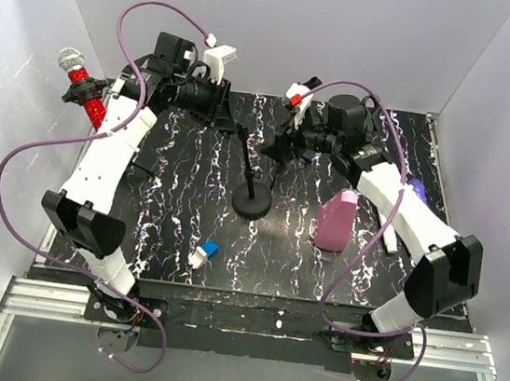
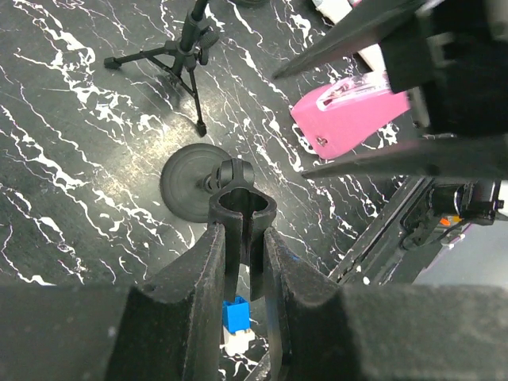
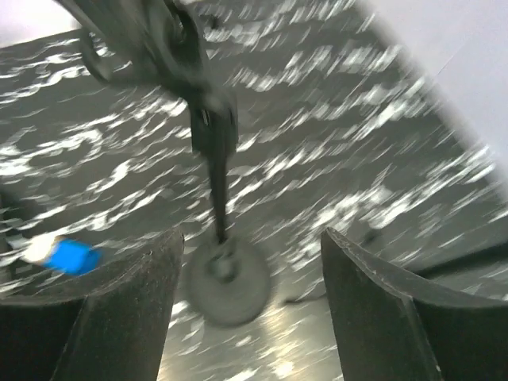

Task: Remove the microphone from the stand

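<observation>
- The black marbled table [image 1: 174, 236] is walled in white at the back and both sides; bare surface lies between the left arm and the stand's base.
- The left arm [image 1: 109, 153] climbs along the table's left edge, bends at the back corner and reaches right toward the middle.
- The right arm [image 1: 403, 210] runs up the right side and angles in toward the back centre.
- The stand [image 1: 252, 200] sits mid-table on its round base, with its pole leaning up toward the left gripper.
- A pink container [image 1: 336, 220] stands near the base, between it and the right arm.
- The left gripper [image 2: 242, 230] is clamped on the stand's clip [image 2: 242, 206], which looks hollow.
- The right gripper [image 3: 250, 238] is spread wide and holds nothing; its view is blurred.
- The microphone [image 1: 84, 93], with a red body and silver head, is out of the clip, by the left wall beside the left arm's bend. What supports it is unclear.
- A blue-and-white block [image 1: 204, 252] lies toward the near edge.
</observation>
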Motion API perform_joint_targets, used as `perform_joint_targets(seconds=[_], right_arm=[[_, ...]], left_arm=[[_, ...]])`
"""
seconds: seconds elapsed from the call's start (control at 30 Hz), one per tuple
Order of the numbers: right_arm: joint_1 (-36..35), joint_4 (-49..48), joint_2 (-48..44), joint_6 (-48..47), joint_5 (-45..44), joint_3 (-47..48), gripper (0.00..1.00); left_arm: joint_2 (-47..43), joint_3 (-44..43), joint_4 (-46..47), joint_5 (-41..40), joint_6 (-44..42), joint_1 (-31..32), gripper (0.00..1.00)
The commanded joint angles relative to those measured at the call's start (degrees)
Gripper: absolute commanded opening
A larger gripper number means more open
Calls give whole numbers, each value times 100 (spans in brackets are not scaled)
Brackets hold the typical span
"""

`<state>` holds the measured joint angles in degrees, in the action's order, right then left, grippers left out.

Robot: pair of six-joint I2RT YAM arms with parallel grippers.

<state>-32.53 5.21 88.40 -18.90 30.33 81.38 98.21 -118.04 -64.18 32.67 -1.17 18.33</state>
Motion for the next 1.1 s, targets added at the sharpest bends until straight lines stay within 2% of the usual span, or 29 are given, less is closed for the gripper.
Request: perform_joint_targets(seconds=[0.0,0.07,0.23,0.37,0.67,0.73,0.9,1.07], right_arm=[[195,1668,354,2503,1071,-315,75],[186,1746,484,2522,1361,-273,75],[195,2133,1134,2698,915,184,70],[195,1879,1381,2970,817,176,69],[247,1114,1838,3769,1353,343,69],[265,938,1961,3945,1519,387,67],[265,788,2111,4043,1696,466,52],[265,657,2076,3955,1854,396,28]], left_arm=[[-461,167,65,223,3,-13,0],[-522,263,46,179,-6,-22,0],[-733,571,143,117,-15,-22,0],[-848,624,161,143,-76,-13,0],[-1032,817,11,152,-331,-22,0],[-1032,818,2,135,-340,-13,0],[-1015,783,-24,144,-331,-13,0],[-1006,782,-42,91,-331,-13,0]])
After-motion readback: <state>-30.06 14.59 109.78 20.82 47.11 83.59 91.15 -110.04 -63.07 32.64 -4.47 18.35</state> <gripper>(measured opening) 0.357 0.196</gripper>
